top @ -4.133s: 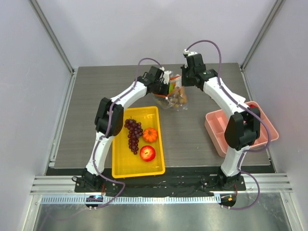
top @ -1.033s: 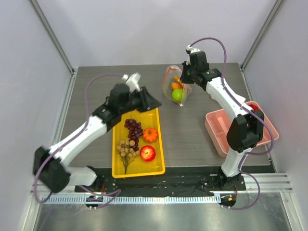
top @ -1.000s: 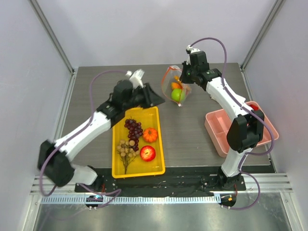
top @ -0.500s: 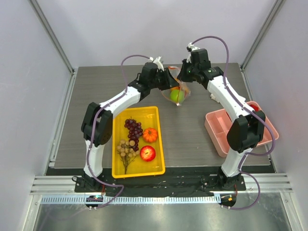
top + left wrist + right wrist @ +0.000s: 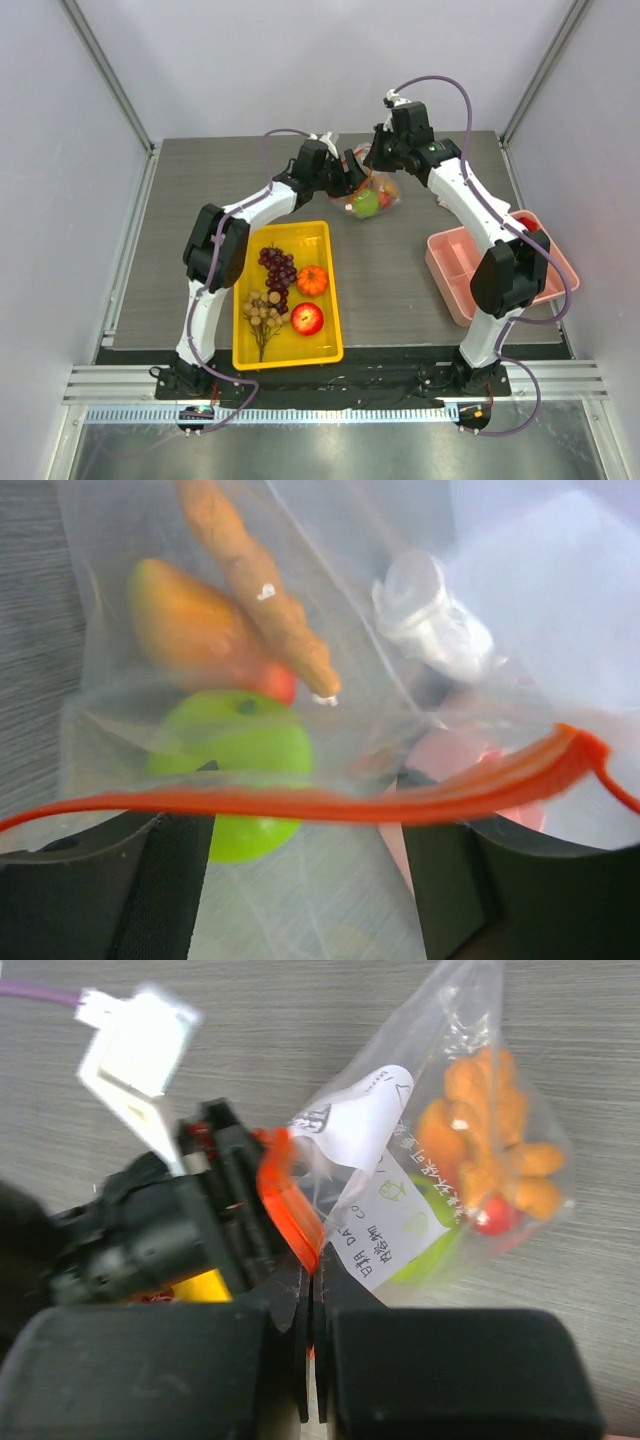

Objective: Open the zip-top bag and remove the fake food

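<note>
- Top view: the zip-top bag (image 5: pixel 372 195) hangs above the far middle of the grey wood-grain table (image 5: pixel 200 200), between the left gripper (image 5: pixel 352 182) and the right gripper (image 5: pixel 378 165). A green apple (image 5: pixel 366 204) shows through its clear plastic.
- The shallow yellow tray (image 5: pixel 320 345) at near left holds a purple grape bunch (image 5: pixel 278 275), a ribbed orange pumpkin (image 5: pixel 312 280), a glossy red apple (image 5: pixel 307 318) and a tan cluster (image 5: pixel 262 310) on a stem.
- A pink tray (image 5: pixel 450 265) with dividers sits at the right edge of the table.
- Left wrist view: the bag's orange-red zip strip (image 5: pixel 300 802) runs across the frame just above the two dark fingers (image 5: pixel 175 880), which stand wide apart with nothing clamped between them. Beyond the strip lie the round green apple, a long rough orange piece (image 5: pixel 265 590) and a smooth orange-yellow piece (image 5: pixel 185 630), blurred by crinkled film.
- Right wrist view: the right gripper's jaws are pressed together on the bag's edge beside the zip strip. The bag carries a white paper label (image 5: pixel 385 1185) with handwriting; lumpy orange pieces (image 5: pixel 490 1140), a small red piece (image 5: pixel 492 1215) and the green apple sit inside.
</note>
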Available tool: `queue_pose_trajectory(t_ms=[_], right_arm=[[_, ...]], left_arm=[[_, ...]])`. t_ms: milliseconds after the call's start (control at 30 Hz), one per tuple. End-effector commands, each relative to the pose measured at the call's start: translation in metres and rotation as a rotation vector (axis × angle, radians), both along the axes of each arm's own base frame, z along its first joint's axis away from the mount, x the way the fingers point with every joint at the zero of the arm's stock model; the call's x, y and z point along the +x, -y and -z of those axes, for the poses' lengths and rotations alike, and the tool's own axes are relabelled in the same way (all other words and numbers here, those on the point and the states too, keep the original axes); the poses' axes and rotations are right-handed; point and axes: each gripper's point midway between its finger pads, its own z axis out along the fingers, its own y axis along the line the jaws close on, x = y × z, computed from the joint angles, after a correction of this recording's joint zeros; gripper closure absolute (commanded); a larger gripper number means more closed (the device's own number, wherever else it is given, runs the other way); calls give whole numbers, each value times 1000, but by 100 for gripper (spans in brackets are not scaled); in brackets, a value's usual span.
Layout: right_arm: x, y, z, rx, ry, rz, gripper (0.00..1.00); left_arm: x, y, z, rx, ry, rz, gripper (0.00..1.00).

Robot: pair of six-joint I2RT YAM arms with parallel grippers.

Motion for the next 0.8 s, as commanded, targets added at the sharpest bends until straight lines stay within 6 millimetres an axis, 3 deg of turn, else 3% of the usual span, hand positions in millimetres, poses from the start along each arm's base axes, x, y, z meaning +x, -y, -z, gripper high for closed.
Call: queue_pose_trajectory(t_ms=[0, 300, 600, 700, 767], right_arm=[[-8, -14, -46, 71, 111, -9, 98], [-10, -11, -12, 29, 66, 12, 98], [-12, 8, 22, -56, 29, 70, 99], [-12, 9, 26, -66, 23, 75, 98], [-11, 13, 26, -85, 29, 87, 99]], left_arm=[[-6, 9, 13, 4, -13, 102, 25], [-17, -8, 80, 190, -104, 153, 15], [-30, -7, 108, 187, -145, 200, 12], [-23, -7, 108, 183, -133, 172, 20], [-17, -10, 99, 160, -113, 154, 38]])
